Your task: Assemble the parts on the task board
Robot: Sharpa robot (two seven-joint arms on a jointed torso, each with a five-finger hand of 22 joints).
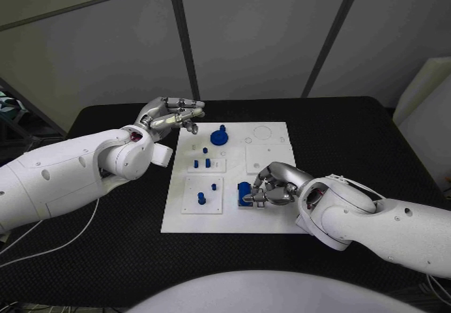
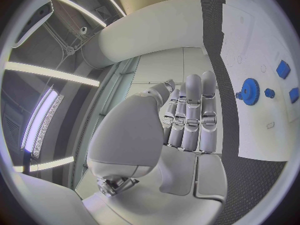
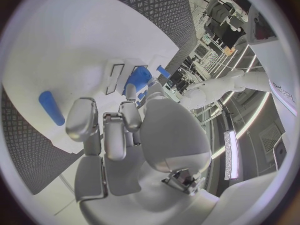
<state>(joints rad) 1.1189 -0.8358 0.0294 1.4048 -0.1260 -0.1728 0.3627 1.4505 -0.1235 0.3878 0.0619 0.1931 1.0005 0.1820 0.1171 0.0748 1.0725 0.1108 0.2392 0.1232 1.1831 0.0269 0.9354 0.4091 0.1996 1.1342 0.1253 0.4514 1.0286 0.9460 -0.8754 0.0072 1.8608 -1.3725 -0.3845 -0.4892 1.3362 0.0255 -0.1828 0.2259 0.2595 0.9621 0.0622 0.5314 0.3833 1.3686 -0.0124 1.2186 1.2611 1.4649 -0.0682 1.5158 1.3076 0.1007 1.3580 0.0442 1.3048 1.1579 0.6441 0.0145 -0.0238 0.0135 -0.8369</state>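
While the left hand [image 1: 172,114] hovers empty, fingers apart, over the task board's [image 1: 272,218] far left corner beside the blue gear [image 1: 219,136], the right hand [image 1: 272,186] grips a blue block [image 1: 244,193] at the board's near middle.

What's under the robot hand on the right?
The right robot hand holds a blue block standing on the white board. Its fingers cover whatever lies directly beneath them.
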